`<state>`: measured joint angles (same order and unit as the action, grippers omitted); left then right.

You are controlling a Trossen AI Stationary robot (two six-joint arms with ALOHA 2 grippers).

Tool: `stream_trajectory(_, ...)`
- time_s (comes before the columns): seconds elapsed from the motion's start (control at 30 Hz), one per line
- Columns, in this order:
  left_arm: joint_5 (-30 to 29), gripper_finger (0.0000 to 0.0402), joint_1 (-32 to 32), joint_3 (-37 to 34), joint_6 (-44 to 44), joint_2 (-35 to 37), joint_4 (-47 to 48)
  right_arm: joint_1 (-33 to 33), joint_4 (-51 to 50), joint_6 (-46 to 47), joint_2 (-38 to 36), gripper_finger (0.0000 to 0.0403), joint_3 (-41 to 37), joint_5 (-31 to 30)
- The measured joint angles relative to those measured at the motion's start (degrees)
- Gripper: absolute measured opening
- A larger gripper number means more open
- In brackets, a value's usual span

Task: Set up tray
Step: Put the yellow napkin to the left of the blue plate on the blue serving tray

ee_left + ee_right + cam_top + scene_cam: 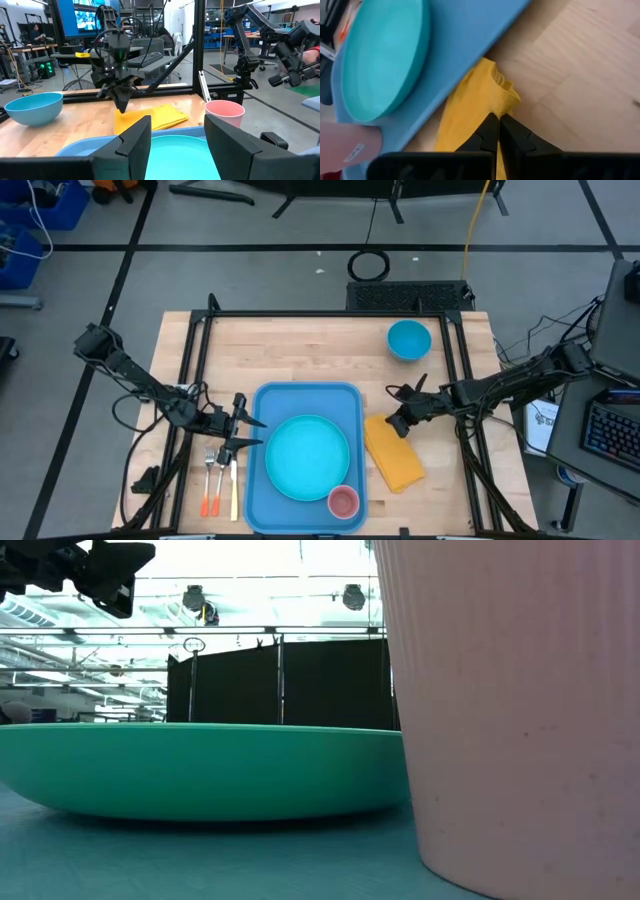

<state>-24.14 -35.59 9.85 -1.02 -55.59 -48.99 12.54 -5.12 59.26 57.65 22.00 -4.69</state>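
The blue tray (270,405) lies at the table's near middle. On it rest a turquoise plate (305,457) and a pink cup (343,501). A folded yellow napkin (396,460) lies flat on the wood just right of the tray. My right gripper (398,423) is shut on the napkin's far end. My left gripper (248,434) hovers open and empty at the tray's left rim, its fingers (136,142) pointing across the tray. A fork (210,480) and two more pieces of cutlery (232,480) lie left of the tray. My right gripper pinches the napkin's far corner (502,100), on the side away from the tray, between its two fingertips. The fingers come from above, pointing down. The cloth is puckered up at the fingertips; the rest of the napkin (462,125) lies on the table.
A blue bowl (408,339) stands at the far right of the table. Black frame rails (200,370) run along the table's left, right and far sides. Bare wood (300,350) lies between the tray and the far rail.
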Motion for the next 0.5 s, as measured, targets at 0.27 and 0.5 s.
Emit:
stream_trajectory(0.27, 0.00, 0.0189, 0.00, 0.00, -0.02, 0.00, 0.00, 1.46, -0.31, -1.46, 0.00, 0.0000, 2.33, 0.01)
stream_trajectory(0.5, 0.00, 0.0189, 0.00, 0.00, 0.00, 0.00, 0.15, 1.46, -1.02, -4.98, 0.00, 0.0000, 4.40, 0.15)
